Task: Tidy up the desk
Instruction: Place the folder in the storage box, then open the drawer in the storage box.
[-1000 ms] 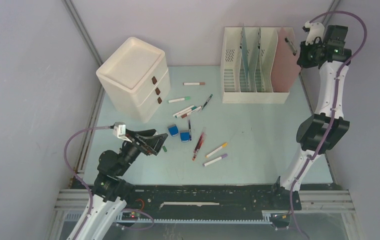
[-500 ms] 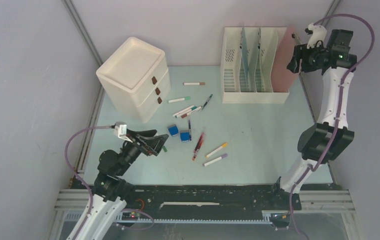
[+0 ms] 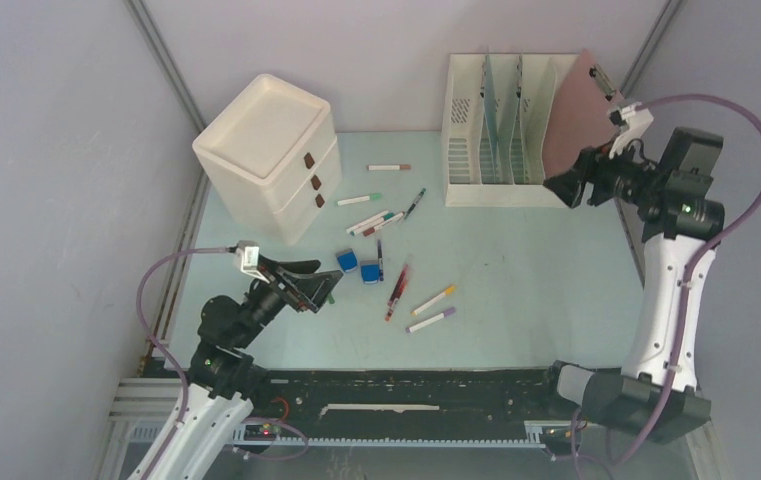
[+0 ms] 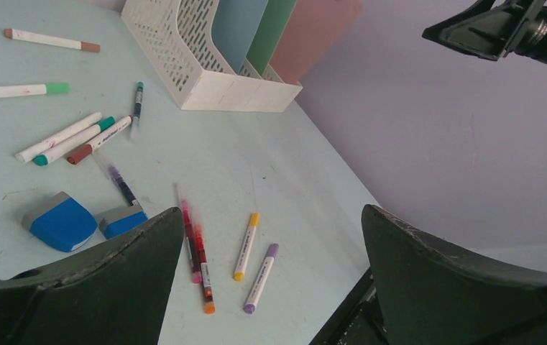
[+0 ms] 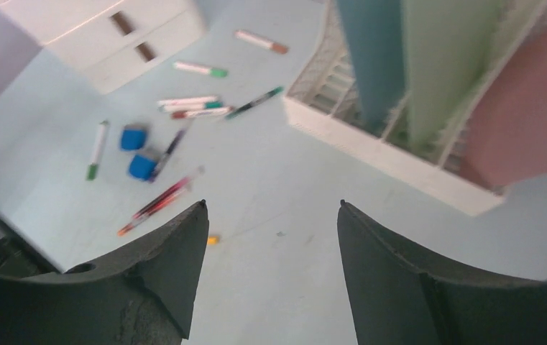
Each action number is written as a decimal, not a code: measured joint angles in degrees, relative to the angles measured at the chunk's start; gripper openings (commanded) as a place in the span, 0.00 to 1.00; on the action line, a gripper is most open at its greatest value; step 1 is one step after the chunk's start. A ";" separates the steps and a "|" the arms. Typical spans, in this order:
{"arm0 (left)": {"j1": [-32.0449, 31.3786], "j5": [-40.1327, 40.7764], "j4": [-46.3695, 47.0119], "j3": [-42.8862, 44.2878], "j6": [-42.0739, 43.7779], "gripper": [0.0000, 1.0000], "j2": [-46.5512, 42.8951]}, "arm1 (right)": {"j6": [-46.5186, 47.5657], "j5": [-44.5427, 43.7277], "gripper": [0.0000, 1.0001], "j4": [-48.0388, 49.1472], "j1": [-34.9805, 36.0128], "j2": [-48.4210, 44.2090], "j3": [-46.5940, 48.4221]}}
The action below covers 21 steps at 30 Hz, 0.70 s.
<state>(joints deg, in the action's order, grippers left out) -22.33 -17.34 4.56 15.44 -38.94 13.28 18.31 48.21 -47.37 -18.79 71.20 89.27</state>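
The desk (image 3: pixel 516 270) is a pale mint-green top strewn with pens and markers. A yellow marker (image 3: pixel 434 299), a purple marker (image 3: pixel 431 320) and two red pens (image 3: pixel 397 288) lie near the middle, with two blue erasers (image 3: pixel 346 261) to their left. My left gripper (image 3: pixel 321 285) hovers high over the left front, open and empty; its wrist view shows the yellow marker (image 4: pixel 246 244) between the wide jaws (image 4: pixel 272 210). My right gripper (image 3: pixel 559 187) hangs open and empty in the air by the file rack's right front corner, jaws apart over bare desk (image 5: pixel 272 203).
A cream file rack (image 3: pixel 466 190) stands at the back, a pink clipboard (image 3: pixel 576 115) leaning in its right slot. A cream drawer unit (image 3: pixel 266 160) sits at the back left. More markers (image 3: pixel 374 222) lie between them. A black rail (image 3: pixel 406 385) runs along the front edge.
My right gripper opened and let go of the pink clipboard, which now leans in the rack. The right arm then swung up and forward. The left arm barely moved.
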 measured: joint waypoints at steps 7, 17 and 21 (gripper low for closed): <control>0.00 -2.19 0.96 0.00 -1.07 1.00 2.56 | -2.82 10.60 0.74 0.50 1.33 -8.68 -12.15; 0.00 -4.26 2.45 0.00 -1.62 1.00 5.07 | -2.99 20.70 0.74 3.13 1.66 -12.35 -22.01; 0.00 -4.46 2.58 0.17 -1.60 1.00 7.06 | -2.51 21.86 0.74 3.93 1.70 -12.33 -23.80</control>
<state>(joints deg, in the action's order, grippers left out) -22.33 -21.80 7.14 15.62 -40.53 20.34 15.79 70.06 -43.44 -17.08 58.87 65.47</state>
